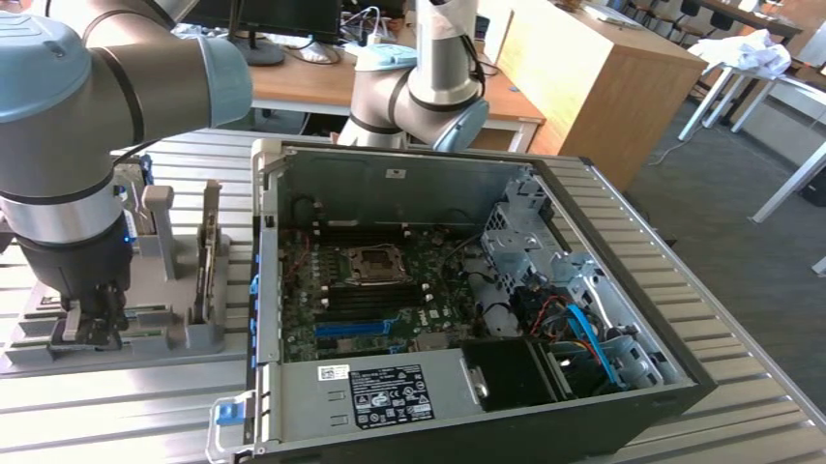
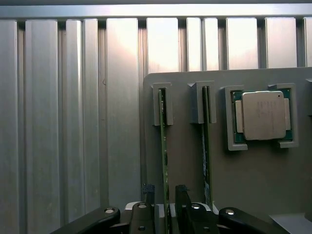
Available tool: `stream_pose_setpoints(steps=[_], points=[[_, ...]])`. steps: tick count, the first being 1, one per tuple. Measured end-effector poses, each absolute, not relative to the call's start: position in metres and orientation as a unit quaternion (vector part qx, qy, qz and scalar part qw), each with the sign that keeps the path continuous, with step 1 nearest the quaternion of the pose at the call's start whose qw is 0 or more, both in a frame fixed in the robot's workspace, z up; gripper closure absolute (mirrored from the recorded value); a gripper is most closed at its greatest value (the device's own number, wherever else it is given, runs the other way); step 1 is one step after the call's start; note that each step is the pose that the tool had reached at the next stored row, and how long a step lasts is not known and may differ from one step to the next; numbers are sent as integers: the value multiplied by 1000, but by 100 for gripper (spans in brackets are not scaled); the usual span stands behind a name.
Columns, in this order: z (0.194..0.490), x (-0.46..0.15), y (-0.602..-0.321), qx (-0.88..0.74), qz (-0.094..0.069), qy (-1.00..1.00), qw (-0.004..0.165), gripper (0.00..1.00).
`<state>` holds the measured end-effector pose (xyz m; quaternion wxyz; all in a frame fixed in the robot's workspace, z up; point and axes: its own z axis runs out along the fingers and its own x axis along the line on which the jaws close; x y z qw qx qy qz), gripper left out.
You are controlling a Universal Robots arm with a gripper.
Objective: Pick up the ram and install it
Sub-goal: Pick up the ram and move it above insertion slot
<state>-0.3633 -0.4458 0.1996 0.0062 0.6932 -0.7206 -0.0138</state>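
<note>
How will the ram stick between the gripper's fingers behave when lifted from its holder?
The ram is a thin board standing on edge: probably stiff and light, but fragile if bent. The gray holder slots its end, so it may bind if pulled askew.

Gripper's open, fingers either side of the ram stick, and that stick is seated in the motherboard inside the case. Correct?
Not quite. The ram stick is not in the motherboard; it stands on edge in the grey holder outside the case, as the wrist view shows. The gripper is open, fingers either side of it.
</note>
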Motion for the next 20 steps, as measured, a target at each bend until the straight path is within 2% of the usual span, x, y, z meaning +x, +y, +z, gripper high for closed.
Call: stream_pose_setpoints(steps=[3,4,11,12,20], points=[[200,-363,-446,693,-14,-721,6,70],[200,-363,-446,693,-14,-721,6,77],[200,-363,-446,693,-14,-721,6,79],[200,-363,-446,693,-14,-721,6,86],[200,-363,-446,693,-14,-721,6,87]])
